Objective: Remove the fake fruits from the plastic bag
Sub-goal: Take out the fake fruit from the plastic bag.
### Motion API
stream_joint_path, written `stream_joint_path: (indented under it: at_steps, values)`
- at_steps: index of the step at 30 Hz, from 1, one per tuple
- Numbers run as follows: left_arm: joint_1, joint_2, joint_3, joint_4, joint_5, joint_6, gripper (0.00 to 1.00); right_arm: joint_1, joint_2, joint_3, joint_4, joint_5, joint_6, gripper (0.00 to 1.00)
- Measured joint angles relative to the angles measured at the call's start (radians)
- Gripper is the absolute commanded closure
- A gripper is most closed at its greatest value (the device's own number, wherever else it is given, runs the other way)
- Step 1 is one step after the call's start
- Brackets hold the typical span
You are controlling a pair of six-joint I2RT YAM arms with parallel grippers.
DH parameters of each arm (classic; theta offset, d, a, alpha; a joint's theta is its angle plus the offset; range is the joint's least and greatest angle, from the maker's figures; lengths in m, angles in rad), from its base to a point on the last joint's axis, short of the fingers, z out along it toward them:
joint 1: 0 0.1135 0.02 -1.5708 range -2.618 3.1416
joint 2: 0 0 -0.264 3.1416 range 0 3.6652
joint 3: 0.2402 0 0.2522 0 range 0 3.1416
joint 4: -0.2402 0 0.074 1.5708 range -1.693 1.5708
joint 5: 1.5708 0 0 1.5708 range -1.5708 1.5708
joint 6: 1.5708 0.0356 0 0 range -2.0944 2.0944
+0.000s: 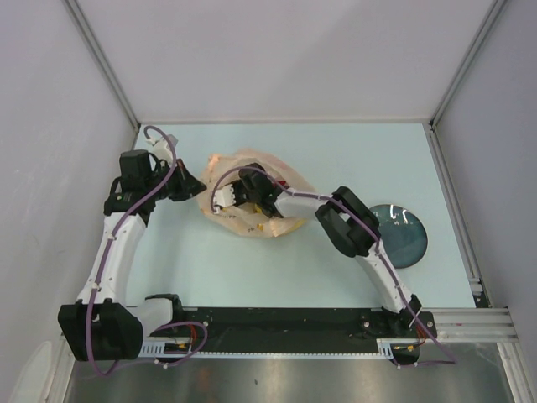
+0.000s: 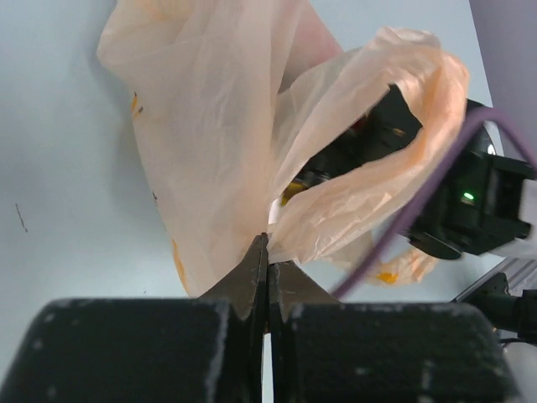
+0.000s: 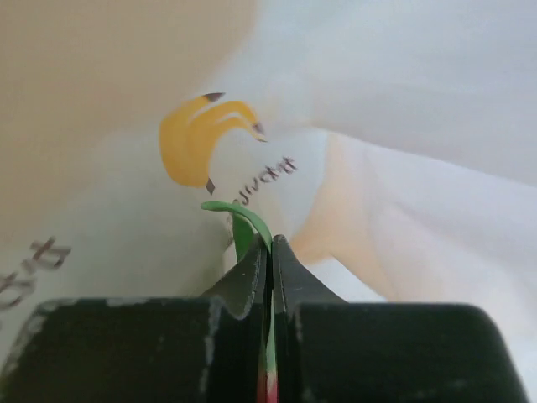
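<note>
Our left fingers [image 2: 249, 281] pinch the flimsy plastic bag [image 2: 201, 126]; right fingers [image 3: 250, 277] clamp a bendy green stalk [image 3: 244, 222], perhaps fruit.

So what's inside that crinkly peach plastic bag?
The right pincer, shut on a thin green plastic stem with red beneath. The crinkly bag mostly covers anything else.

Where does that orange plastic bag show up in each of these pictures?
Top external: plastic bag mid-table, between both arms.
Left wrist: plastic bag fills the upper middle; left jaws pinch its edge.
Right wrist: plastic bag seen from inside, filling the picture; right jaws pinch a green leaf.
Landmark: right jaws, inside the bag in all three.
</note>
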Motion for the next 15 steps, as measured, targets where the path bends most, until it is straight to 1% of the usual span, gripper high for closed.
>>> stream_joint_path:
  at_steps: [2, 5, 10, 15]
  values:
    - [0.000, 0.000, -0.004, 0.011, 0.000, -0.003, 1.00, 0.006, -0.077, -0.079, 0.017, 0.010, 0.053, 1.00]
    - [0.000, 0.000, -0.007, 0.030, -0.001, -0.011, 1.00, 0.011, -0.187, -0.143, 0.032, 0.025, 0.162, 1.00]
    - [0.000, 0.000, -0.007, 0.050, -0.005, -0.027, 1.00, 0.004, -0.325, -0.148, 0.029, 0.006, 0.381, 1.00]
    - [0.000, 0.003, -0.007, 0.063, -0.008, -0.037, 0.99, -0.006, -0.436, -0.148, -0.025, -0.079, 0.577, 1.00]
